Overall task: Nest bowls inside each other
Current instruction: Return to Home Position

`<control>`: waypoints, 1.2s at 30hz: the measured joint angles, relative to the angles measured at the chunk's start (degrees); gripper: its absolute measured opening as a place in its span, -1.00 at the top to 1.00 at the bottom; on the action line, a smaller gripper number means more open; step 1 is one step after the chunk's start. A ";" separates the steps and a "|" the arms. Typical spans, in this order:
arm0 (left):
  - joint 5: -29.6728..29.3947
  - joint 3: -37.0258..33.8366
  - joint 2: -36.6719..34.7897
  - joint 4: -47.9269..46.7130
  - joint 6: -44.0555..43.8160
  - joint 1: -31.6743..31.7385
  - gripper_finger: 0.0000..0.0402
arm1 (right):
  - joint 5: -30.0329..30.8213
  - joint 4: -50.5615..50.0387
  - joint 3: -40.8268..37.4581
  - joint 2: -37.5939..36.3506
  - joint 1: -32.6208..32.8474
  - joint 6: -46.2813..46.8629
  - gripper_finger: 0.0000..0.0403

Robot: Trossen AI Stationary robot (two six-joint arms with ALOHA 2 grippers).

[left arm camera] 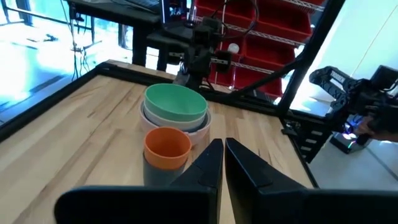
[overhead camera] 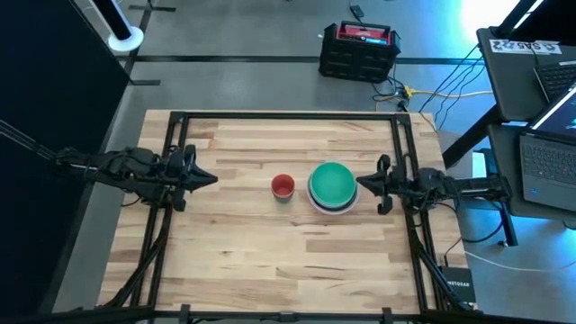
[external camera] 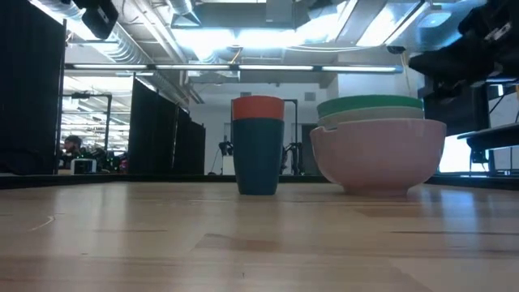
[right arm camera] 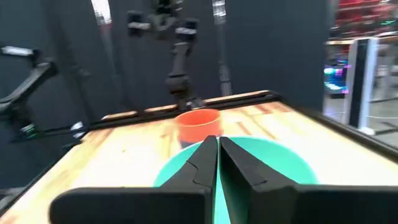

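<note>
A stack of nested bowls [overhead camera: 333, 187] stands right of the table's middle, with the green bowl [left arm camera: 175, 103] on top and a wide pink one [external camera: 378, 154] at the bottom. To its left a small red cup [overhead camera: 283, 185] sits inside a dark blue one [external camera: 259, 156]. My left gripper [overhead camera: 209, 179] is shut at the table's left side, pointing at the bowls and holding nothing. My right gripper [overhead camera: 364, 183] is shut just right of the stack, apart from it.
Black frame bars [overhead camera: 288, 117] run along the table's far, left and right sides. A black and red crate [overhead camera: 358, 49] stands on the floor beyond the far edge. Laptops [overhead camera: 549, 162] sit on a stand to the right. Bare wood lies near the front edge.
</note>
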 joint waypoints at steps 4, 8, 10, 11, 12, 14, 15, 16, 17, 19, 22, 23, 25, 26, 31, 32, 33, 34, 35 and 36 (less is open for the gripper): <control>0.00 0.00 0.00 -0.43 -0.12 0.00 1.00 | -5.51 -0.98 0.00 0.00 0.00 0.51 1.00; 0.00 0.00 0.07 -0.41 -0.12 0.00 1.00 | -8.37 -1.58 0.00 0.28 0.00 0.85 1.00; 0.00 0.00 0.07 -0.41 -0.12 0.00 1.00 | -8.36 -1.58 0.00 1.04 0.00 -0.07 1.00; 0.00 0.00 0.05 -0.37 -0.12 0.00 1.00 | -8.35 -1.58 0.00 1.75 0.00 -0.26 1.00; 0.00 -0.39 -0.03 0.24 0.07 0.00 1.00 | -8.35 -1.58 0.00 2.20 0.00 -0.08 1.00; -0.01 -3.49 -0.61 4.90 1.61 0.01 1.00 | -8.35 -1.59 0.00 2.96 0.00 0.39 1.00; -0.02 -5.07 -0.91 7.27 2.39 0.02 1.00 | -8.35 -1.60 0.00 3.34 0.00 0.63 1.00; -0.02 -6.65 -1.20 9.64 3.17 0.03 1.00 | -8.35 -1.61 0.00 3.72 0.00 0.87 1.00; -0.02 -8.23 -1.50 12.01 3.95 0.03 1.00 | -8.34 -1.61 0.00 4.10 0.00 1.10 1.00; -0.03 -11.39 -2.09 16.75 5.51 0.04 1.00 | -8.34 -1.62 0.00 4.86 0.00 1.57 1.00; -0.05 -16.12 -2.98 23.86 7.86 0.06 1.00 | -8.34 -1.64 0.00 5.99 0.00 2.28 1.00; -0.05 -17.70 -3.27 26.23 8.64 0.07 1.00 | -8.33 -1.65 0.00 6.37 0.00 2.52 1.00; -0.06 -20.86 -3.86 30.97 10.20 0.08 1.00 | -8.33 -1.66 0.00 7.13 0.00 2.99 1.00; -0.07 -22.63 -4.25 33.42 10.84 0.09 1.00 | -8.33 -1.66 0.00 7.40 0.00 3.16 1.00; 2.03 -31.05 -8.49 40.94 7.68 -0.39 1.00 | -8.33 -1.67 0.00 7.41 0.00 3.21 1.00; 4.11 -31.69 -9.48 40.64 6.71 -0.58 1.00 | -8.33 -1.69 0.00 7.41 0.00 3.21 1.00; 6.51 -32.09 -10.58 39.29 6.04 -0.78 1.00 | -8.33 -1.69 0.00 7.41 0.00 3.23 1.00; 9.33 -32.28 -11.59 37.33 5.09 -0.90 1.00 | -8.31 -1.69 0.00 7.41 0.00 3.23 1.00; 12.29 -32.28 -12.71 34.88 4.65 -1.02 1.00 | -8.31 -1.69 0.00 7.41 0.00 3.23 1.00; 14.76 -32.28 -14.07 32.17 4.10 -1.04 1.00 | -8.31 -1.69 0.00 7.41 0.00 3.23 1.00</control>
